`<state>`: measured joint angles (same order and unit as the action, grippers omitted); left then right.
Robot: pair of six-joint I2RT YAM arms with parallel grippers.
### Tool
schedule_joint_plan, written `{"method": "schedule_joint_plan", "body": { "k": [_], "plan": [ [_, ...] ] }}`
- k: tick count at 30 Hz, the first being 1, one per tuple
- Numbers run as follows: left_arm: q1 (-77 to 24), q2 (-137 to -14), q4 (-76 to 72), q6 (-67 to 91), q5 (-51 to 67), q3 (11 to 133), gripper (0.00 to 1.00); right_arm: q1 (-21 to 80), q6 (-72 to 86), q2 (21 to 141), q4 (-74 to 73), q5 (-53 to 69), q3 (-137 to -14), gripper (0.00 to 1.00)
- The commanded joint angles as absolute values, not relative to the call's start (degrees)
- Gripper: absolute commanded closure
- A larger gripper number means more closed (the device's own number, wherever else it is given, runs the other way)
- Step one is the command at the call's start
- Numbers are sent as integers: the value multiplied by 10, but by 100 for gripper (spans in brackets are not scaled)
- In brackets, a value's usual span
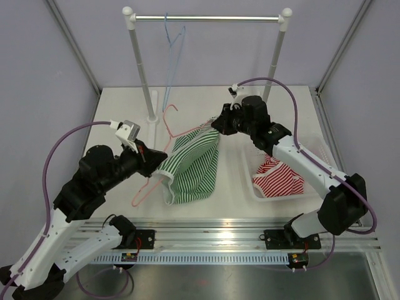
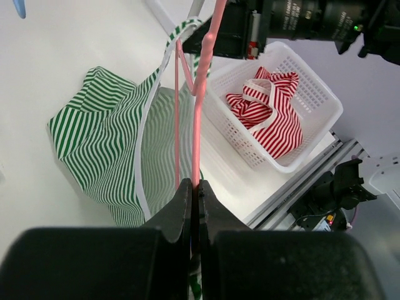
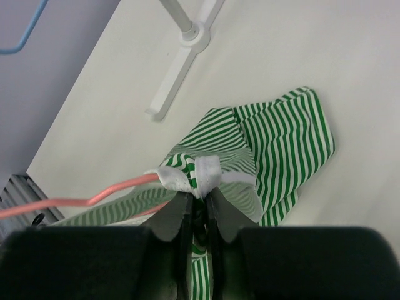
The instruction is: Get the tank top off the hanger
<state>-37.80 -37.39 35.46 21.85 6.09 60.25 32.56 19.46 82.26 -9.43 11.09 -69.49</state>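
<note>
White table (image 1: 107, 135), grey walls; left gripper (image 2: 194, 195) clenched on the wire of the pink hanger (image 2: 199, 119); right gripper (image 3: 199, 203) pinched on the white-trimmed strap of the green-striped tank top (image 1: 194, 169); top is threaded on the hanger between both arms, lower part lying on the table; white basket (image 2: 315, 100) holding a red-striped garment (image 2: 269, 122) sits just beside.

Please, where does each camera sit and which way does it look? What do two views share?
Top external: above and behind the robot, looking down on the table; left arm and right arm show.
Left wrist: on the left arm, looking along the pink hanger to the basket; left hand shows.
Right wrist: on the right arm, looking down at the tank top; right hand shows.
Both wrist views share hanger and tank top.
</note>
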Motion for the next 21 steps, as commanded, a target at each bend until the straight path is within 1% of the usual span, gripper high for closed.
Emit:
{"method": "schedule_joint_plan", "body": {
  "k": [1, 6, 9, 10, 13, 18, 21],
  "plan": [
    [-381, -344, 330, 207, 111, 612, 100, 300, 144, 859, -134, 27, -752, 100],
    [-381, -338, 313, 215, 130, 610, 100, 284, 149, 895, -160, 25, -788, 100],
    [-381, -336, 286, 225, 131, 613, 100, 284, 154, 896, -170, 63, -798, 100],
    [-381, -336, 266, 228, 128, 613, 100, 284, 160, 892, -164, 97, -788, 100],
    [-381, -344, 237, 232, 123, 616, 100, 284, 172, 866, -137, 140, -764, 100],
    [-381, -369, 245, 231, 82, 628, 100, 271, 172, 832, -159, 117, -758, 100],
    [-381, -361, 228, 240, 72, 614, 100, 252, 185, 823, -157, 136, -748, 99]
  ]
}}
